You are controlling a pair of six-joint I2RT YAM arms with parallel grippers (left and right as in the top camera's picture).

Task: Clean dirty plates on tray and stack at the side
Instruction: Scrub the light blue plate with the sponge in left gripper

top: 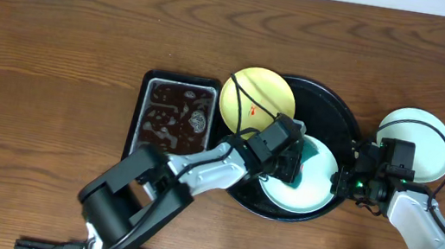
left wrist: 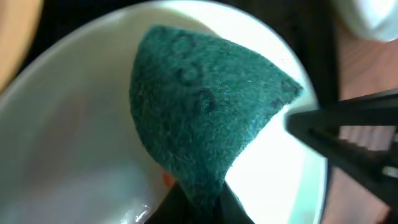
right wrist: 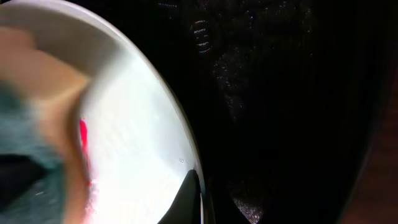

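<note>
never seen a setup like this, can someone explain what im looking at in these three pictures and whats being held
These are two robot arms at a wooden table, each ending in a two-finger gripper. The wide picture comes from a camera above the table; the two close-ups come from cameras on the wrists.

On the table lies a round black tray holding a pale yellow plate with a small red smear and a white plate. Another white plate lies to the right of the tray, and a pan of brown liquid to its left.

The left gripper is shut on a green sponge, pressed on the white plate. The right gripper is shut on that plate's rim.
</note>
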